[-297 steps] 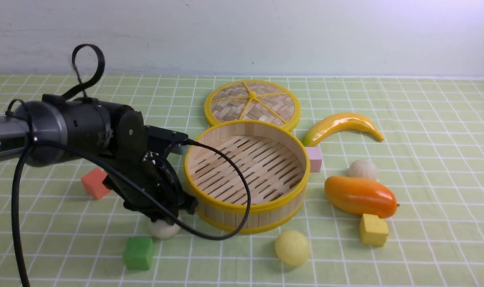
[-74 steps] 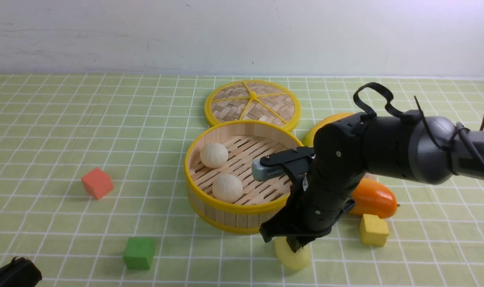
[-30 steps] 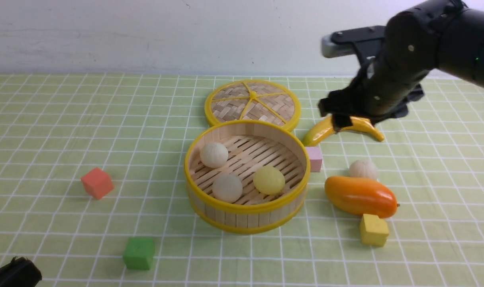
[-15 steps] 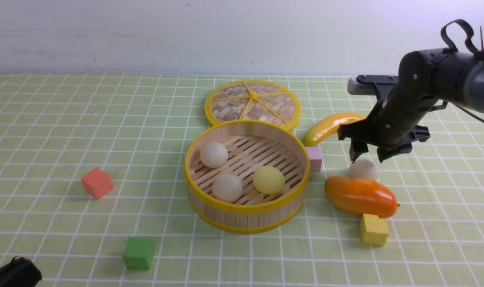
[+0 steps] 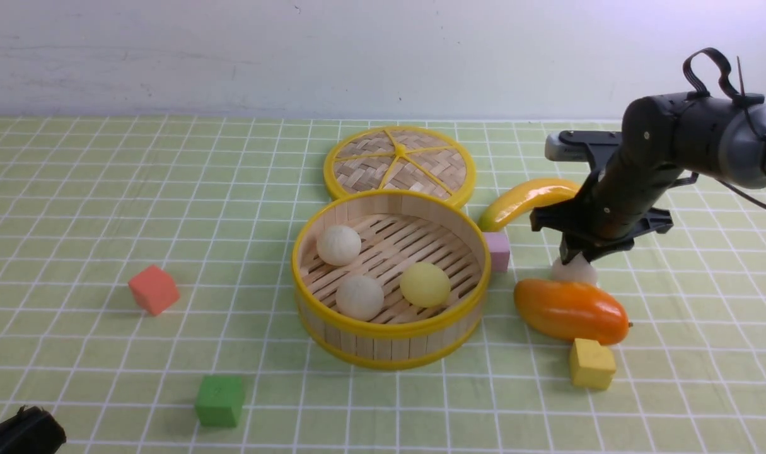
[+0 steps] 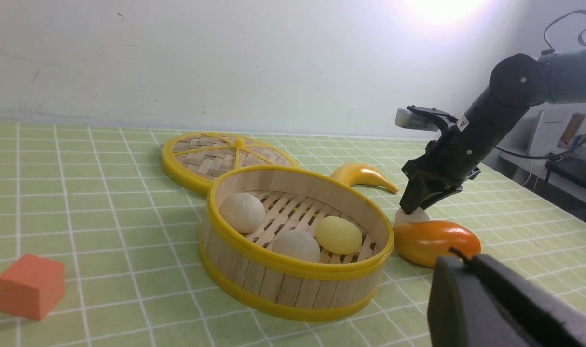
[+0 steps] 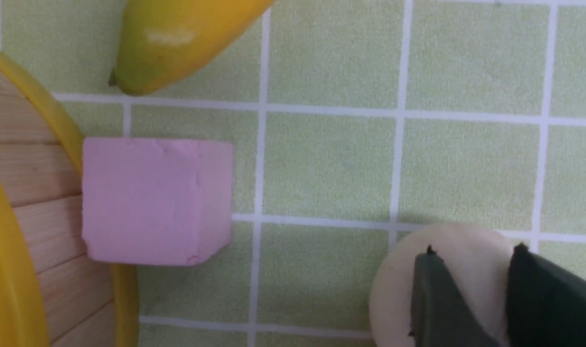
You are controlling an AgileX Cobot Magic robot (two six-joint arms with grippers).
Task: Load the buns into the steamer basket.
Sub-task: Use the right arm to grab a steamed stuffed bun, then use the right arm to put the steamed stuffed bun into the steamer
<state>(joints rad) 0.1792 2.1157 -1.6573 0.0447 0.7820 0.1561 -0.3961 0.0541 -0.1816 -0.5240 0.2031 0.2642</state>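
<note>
the fourth bun, right of centre in the front view, is half hidden: the orange mango covers its lower part, and the right gripper sits on its top, jaws drawn in narrow and pinching it. a strip of bun shows between them in the right wrist view. the left gripper is only a dark, cut-off mass at the lower right of the left wrist view, jaws closed together. the steamer basket at centre holds a far off-white bun, a near off-white bun and a pale yellow bun. its wall partly hides the pink cube. green checked cloth covers the surface, with a pale wall behind.
</note>
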